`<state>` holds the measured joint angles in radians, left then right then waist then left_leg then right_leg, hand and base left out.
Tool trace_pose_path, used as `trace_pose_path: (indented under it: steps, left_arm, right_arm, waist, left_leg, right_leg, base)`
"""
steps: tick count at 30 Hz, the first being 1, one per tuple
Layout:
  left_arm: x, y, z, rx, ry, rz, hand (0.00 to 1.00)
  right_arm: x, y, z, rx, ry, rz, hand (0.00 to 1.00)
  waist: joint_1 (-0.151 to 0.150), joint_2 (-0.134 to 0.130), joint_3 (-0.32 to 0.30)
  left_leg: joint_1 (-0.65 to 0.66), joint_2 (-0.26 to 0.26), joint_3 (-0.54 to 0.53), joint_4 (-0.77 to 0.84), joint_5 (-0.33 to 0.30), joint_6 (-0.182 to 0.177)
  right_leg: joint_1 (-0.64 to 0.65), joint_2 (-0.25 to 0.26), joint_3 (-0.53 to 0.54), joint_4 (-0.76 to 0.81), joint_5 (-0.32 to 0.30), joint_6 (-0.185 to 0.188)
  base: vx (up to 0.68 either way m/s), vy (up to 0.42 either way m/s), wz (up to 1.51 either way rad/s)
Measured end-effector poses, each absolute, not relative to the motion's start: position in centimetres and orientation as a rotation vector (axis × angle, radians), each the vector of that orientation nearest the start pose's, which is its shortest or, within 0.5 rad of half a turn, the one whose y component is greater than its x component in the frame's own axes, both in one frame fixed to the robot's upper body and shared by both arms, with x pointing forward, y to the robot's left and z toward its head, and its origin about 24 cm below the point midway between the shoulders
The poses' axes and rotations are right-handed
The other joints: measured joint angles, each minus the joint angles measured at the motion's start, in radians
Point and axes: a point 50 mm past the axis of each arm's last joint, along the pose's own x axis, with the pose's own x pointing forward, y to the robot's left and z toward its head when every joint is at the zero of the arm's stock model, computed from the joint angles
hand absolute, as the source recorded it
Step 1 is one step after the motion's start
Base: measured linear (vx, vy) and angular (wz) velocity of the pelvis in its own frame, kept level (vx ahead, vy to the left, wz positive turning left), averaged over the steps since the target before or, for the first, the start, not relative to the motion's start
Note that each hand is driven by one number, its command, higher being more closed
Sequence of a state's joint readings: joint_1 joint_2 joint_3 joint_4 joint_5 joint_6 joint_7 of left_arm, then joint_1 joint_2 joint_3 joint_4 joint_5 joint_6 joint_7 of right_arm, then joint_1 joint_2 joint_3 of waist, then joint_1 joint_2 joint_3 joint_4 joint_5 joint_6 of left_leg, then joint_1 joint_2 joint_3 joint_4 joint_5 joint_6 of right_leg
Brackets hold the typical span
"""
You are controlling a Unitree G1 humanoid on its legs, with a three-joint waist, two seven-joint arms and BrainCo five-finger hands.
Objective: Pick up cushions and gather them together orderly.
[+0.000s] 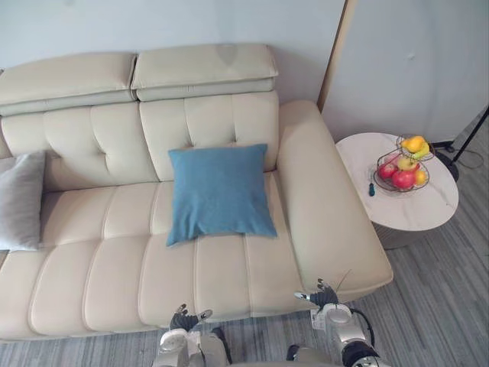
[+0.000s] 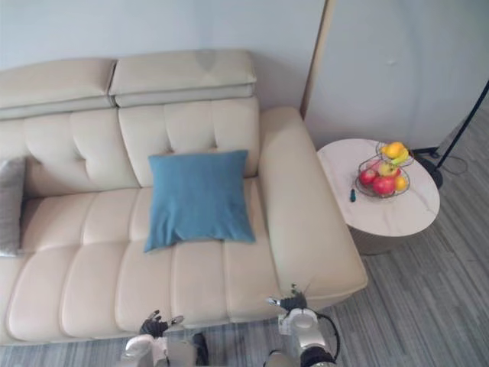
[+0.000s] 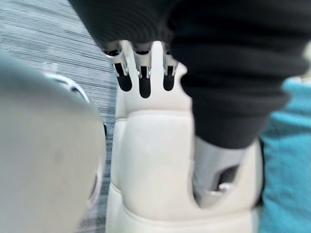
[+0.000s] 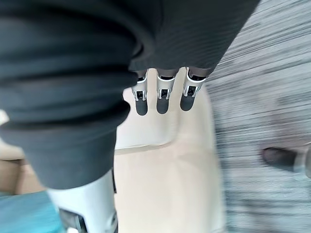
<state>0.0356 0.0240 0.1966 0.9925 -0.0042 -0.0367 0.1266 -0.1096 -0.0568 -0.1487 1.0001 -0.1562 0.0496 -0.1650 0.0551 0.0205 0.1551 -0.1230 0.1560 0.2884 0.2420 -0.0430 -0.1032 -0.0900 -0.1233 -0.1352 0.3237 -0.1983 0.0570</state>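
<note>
A cream sofa [image 1: 114, 260] spans most of the scene, its back against the wall. The blue cushion [image 1: 219, 193] sits at the right end of the seat, tilted back so its top edge leans on the backrest. The grey cushion [image 1: 21, 200] is well apart from it at the sofa's far left end, propped against the back and partly cut off by the edge of the eye views. The seat between the two cushions is bare.

The sofa's broad armrest [image 1: 321, 199] runs along its right side. Just beyond it stands a round pale tabletop [image 1: 428, 206] carrying a wire fruit basket [image 1: 403, 170] of red and yellow fruit, with a small dark object [image 1: 371, 189] beside the basket. A thin black lamp stand [image 1: 466, 141] leans in behind the tabletop.

Both hands hover low at the sofa's front edge, over the grey striped floor [image 1: 435, 306]. The left hand [image 1: 186, 319] is in front of the seat and the right hand [image 1: 322, 297] is near the front corner under the armrest. Each has relaxed, straight fingers and grasps nothing
</note>
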Motion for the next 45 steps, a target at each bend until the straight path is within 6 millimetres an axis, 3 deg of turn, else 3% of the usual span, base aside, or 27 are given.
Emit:
trace_pose_path:
  steps: [1, 2, 5, 7, 8, 11, 16, 19, 22, 24, 25, 26, 27, 28, 29, 33, 35, 36, 37, 38, 40, 41, 42, 43, 45]
  left_arm:
    - [12.4, 19.3, -15.1, -0.015, 0.988, 0.323, 0.0]
    - [12.7, 19.2, -14.9, -0.033, 0.973, 0.334, 0.0]
    - [12.0, 18.9, -15.2, -0.047, 0.993, 0.339, 0.0]
    - [11.8, 18.7, -15.3, -0.069, 0.997, 0.353, 0.0]
    - [11.6, 19.2, -15.3, -0.06, 0.999, 0.365, 0.0]
    - [11.2, 19.7, -15.3, -0.046, 1.008, 0.371, 0.0]
    - [10.6, 19.1, -15.7, -0.057, 1.037, 0.364, 0.0]
    - [10.3, 18.7, -15.9, -0.067, 1.056, 0.355, 0.0]
    - [10.2, 18.6, -16.0, -0.069, 1.068, 0.345, 0.0]
    - [10.3, 18.5, -16.0, -0.086, 1.065, 0.356, 0.0]
    - [10.5, 18.5, -16.0, -0.095, 1.061, 0.361, 0.0]
    - [10.7, 18.4, -15.9, -0.098, 1.053, 0.358, 0.0]
    - [10.9, 18.3, -15.9, -0.099, 1.05, 0.354, 0.0]
    - [11.2, 18.3, -15.8, -0.097, 1.04, 0.351, 0.0]
    - [11.0, 18.3, -15.8, -0.099, 1.046, 0.353, 0.0]
    - [10.9, 18.4, -15.9, -0.094, 1.062, 0.349, 0.0]
    - [11.5, 18.7, -15.7, -0.086, 1.046, 0.346, 0.0]
    - [11.4, 18.8, -15.7, -0.086, 1.046, 0.349, 0.0]
    - [11.3, 19.0, -15.7, -0.092, 1.049, 0.361, 0.0]
    - [11.1, 19.2, -15.7, -0.089, 1.05, 0.366, 0.0]
    - [11.4, 19.2, -15.6, -0.086, 1.038, 0.36, 0.0]
    - [11.6, 19.0, -15.6, -0.094, 1.029, 0.358, 0.0]
    - [12.1, 19.0, -15.3, -0.104, 0.998, 0.362, 0.0]
    - [12.2, 19.0, -15.2, -0.109, 0.993, 0.366, 0.0]
    - [12.4, 19.2, -15.1, -0.131, 0.971, 0.388, 0.0]
  right_arm:
    - [17.3, -19.7, -13.4, -0.207, 0.937, -0.232, 0.0]
    - [17.1, -19.8, -13.5, -0.205, 0.94, -0.239, 0.0]
    - [15.9, -19.7, -13.8, -0.198, 0.957, -0.248, 0.0]
    - [15.0, -19.3, -14.2, -0.179, 0.979, -0.25, 0.0]
    - [13.9, -18.3, -14.7, -0.143, 1.012, -0.245, 0.0]
    - [13.4, -17.5, -15.0, -0.119, 1.029, -0.24, 0.0]
    - [12.9, -17.2, -15.2, -0.104, 1.044, -0.242, 0.0]
    - [12.9, -17.1, -15.2, -0.1, 1.044, -0.239, 0.0]
    - [13.1, -16.9, -15.1, -0.099, 1.042, -0.23, 0.0]
    - [13.5, -16.8, -15.0, -0.105, 1.029, -0.22, 0.0]
    - [14.3, -16.7, -14.8, -0.106, 1.011, -0.214, 0.0]
    - [14.6, -16.7, -14.6, -0.103, 1.003, -0.216, 0.0]
    - [14.5, -16.8, -14.7, -0.099, 1.007, -0.222, 0.0]
    - [14.1, -16.9, -14.8, -0.093, 1.018, -0.231, 0.0]
    - [13.9, -17.1, -14.9, -0.089, 1.022, -0.24, 0.0]
    - [14.1, -17.9, -14.8, -0.101, 1.019, -0.254, 0.0]
    - [14.0, -18.5, -14.9, -0.107, 1.026, -0.268, 0.0]
    - [14.0, -18.5, -14.9, -0.105, 1.025, -0.268, 0.0]
    - [14.6, -18.7, -14.6, -0.099, 1.01, -0.279, 0.0]
    - [15.1, -18.7, -14.4, -0.09, 0.995, -0.29, 0.0]
    - [15.7, -18.8, -14.2, -0.083, 0.98, -0.293, 0.0]
    - [15.6, -18.7, -14.2, -0.082, 0.983, -0.295, 0.0]
    - [15.7, -18.6, -14.2, -0.081, 0.981, -0.296, 0.0]
    - [15.6, -18.5, -14.3, -0.08, 0.983, -0.297, 0.0]
    - [15.7, -18.1, -14.2, -0.105, 0.979, -0.272, 0.0]
  waist:
    - [-0.005, -0.005, -0.003]
    - [0.004, -0.01, -0.001]
    - [-0.001, 0.002, -0.01]
    - [-0.002, 0.015, -0.022]
    - [-0.007, -0.002, -0.036]
    - [-0.012, -0.033, -0.072]
    - [-0.013, -0.024, -0.104]
    - [-0.013, -0.005, -0.106]
    - [-0.011, 0.0, -0.103]
    - [-0.003, 0.003, -0.103]
    - [-0.004, 0.016, -0.096]
    - [-0.009, 0.012, -0.095]
    - [-0.012, 0.007, -0.094]
    - [-0.009, -0.001, -0.091]
    - [-0.01, 0.003, -0.087]
    - [-0.019, 0.007, -0.068]
    - [-0.023, 0.002, -0.054]
    - [-0.022, 0.005, -0.053]
    - [-0.02, 0.017, -0.036]
    - [-0.016, 0.013, -0.02]
    - [-0.011, 0.019, -0.01]
    - [-0.003, 0.01, -0.003]
    - [0.002, 0.017, 0.01]
    - [0.005, 0.014, 0.012]
    - [0.01, 0.01, 0.02]
  left_leg:
    - [-0.008, -0.009, -0.027, -0.017, 0.017, -0.004]
    - [-0.041, -0.008, -0.1, 0.076, -0.042, 0.013]
    - [-0.011, -0.016, -0.172, 0.259, -0.197, -0.006]
    - [0.016, -0.024, -0.173, 0.196, -0.261, -0.005]
    - [0.019, -0.041, -0.154, 0.158, -0.255, 0.0]
    - [0.03, -0.07, -0.141, 0.104, -0.235, 0.014]
    - [0.076, -0.078, -0.123, 0.042, -0.209, 0.022]
    - [0.103, -0.069, -0.086, 0.039, -0.207, 0.022]
    - [0.144, -0.046, -0.021, 0.033, -0.207, 0.022]
    - [0.165, -0.021, 0.047, 0.017, -0.207, 0.022]
    - [0.165, 0.009, 0.124, 0.004, -0.206, 0.023]
    - [0.168, 0.008, 0.163, -0.016, -0.206, 0.022]
    - [0.176, 0.004, 0.188, -0.028, -0.206, 0.021]
    - [0.201, -0.002, 0.246, -0.049, -0.202, 0.014]
    - [0.225, 0.0, 0.29, -0.05, -0.198, 0.007]
    - [0.26, 0.024, 0.298, -0.001, -0.196, 0.004]
    - [0.153, 0.125, 0.247, 0.307, -0.198, 0.015]
    - [0.129, 0.145, 0.232, 0.368, -0.2, 0.033]
    - [0.084, 0.17, 0.168, 0.514, -0.248, 0.075]
    - [0.043, 0.128, 0.078, 0.557, -0.284, 0.043]
    - [0.006, 0.066, -0.021, 0.521, -0.304, 0.025]
    - [-0.038, 0.015, -0.095, 0.471, -0.319, 0.026]
    - [-0.085, -0.026, -0.17, 0.447, -0.319, 0.025]
    - [-0.101, -0.038, -0.197, 0.441, -0.319, 0.025]
    - [-0.2, -0.157, -0.416, 0.414, -0.316, 0.02]
  right_leg:
    - [-0.026, -0.006, 0.002, -0.001, 0.012, -0.011]
    - [-0.058, -0.007, 0.018, 0.007, 0.026, -0.03]
    - [-0.085, 0.003, 0.079, 0.028, 0.039, -0.013]
    - [-0.103, 0.014, 0.103, 0.041, 0.043, 0.009]
    - [-0.099, -0.001, 0.113, 0.013, 0.065, 0.017]
    - [-0.087, -0.02, 0.123, -0.053, 0.113, 0.019]
    - [-0.06, -0.013, 0.142, -0.105, 0.129, 0.037]
    - [-0.067, 0.007, 0.175, -0.104, 0.134, 0.043]
    - [-0.074, 0.044, 0.224, -0.109, 0.152, 0.021]
    - [-0.107, 0.075, 0.184, -0.109, 0.196, -0.007]
    - [-0.146, 0.07, 0.031, -0.115, 0.209, -0.061]
    - [-0.171, 0.036, -0.137, -0.059, 0.155, -0.11]
    - [-0.178, 0.012, -0.233, -0.021, 0.12, -0.122]
    - [-0.174, -0.033, -0.413, 0.028, 0.058, -0.164]
    - [-0.162, -0.043, -0.484, 0.037, 0.041, -0.166]
    - [-0.157, 0.019, -0.393, 0.048, -0.004, -0.141]
    - [-0.148, 0.072, -0.328, 0.043, -0.02, -0.15]
    - [-0.142, 0.087, -0.318, 0.036, -0.02, -0.153]
    - [-0.119, 0.138, -0.257, 0.021, -0.017, -0.171]
    - [-0.106, 0.174, -0.189, 0.013, -0.017, -0.186]
    - [-0.085, 0.206, -0.12, -0.006, -0.013, -0.18]
    - [-0.071, 0.229, -0.058, -0.022, -0.007, -0.172]
    - [-0.044, 0.246, 0.006, -0.032, -0.006, -0.17]
    - [-0.042, 0.248, 0.019, -0.032, -0.006, -0.17]
    - [-0.011, 0.271, 0.151, -0.048, -0.006, -0.17]
  base:
    - [-0.16, -0.012, -0.32]
    - [-0.16, 0.034, -0.5]
    - [-0.11, 0.13, -0.52]
    - [-0.12, 0.201, -0.44]
    - [-0.1, 0.173, -0.38]
    - [0.0, 0.118, -0.12]
    - [0.09, 0.034, -0.09]
    - [0.19, 0.004, -0.48]
    - [0.11, -0.018, -0.97]
    - [0.04, -0.033, -1.23]
    - [0.01, -0.092, -1.21]
    - [0.01, -0.089, -1.09]
    - [0.02, -0.082, -0.83]
    - [0.06, -0.117, -1.09]
    - [0.06, -0.117, -1.14]
    - [0.11, -0.205, -0.92]
    - [0.13, -0.274, -0.68]
    - [0.14, -0.197, -1.1]
    - [0.14, -0.125, -1.57]
    - [0.14, -0.092, -1.67]
    - [0.14, -0.039, -1.48]
    - [0.22, 0.004, -1.94]
    - [0.19, 0.035, -1.64]
    - [0.2, 0.064, -1.49]
    - [0.25, 0.105, -1.59]
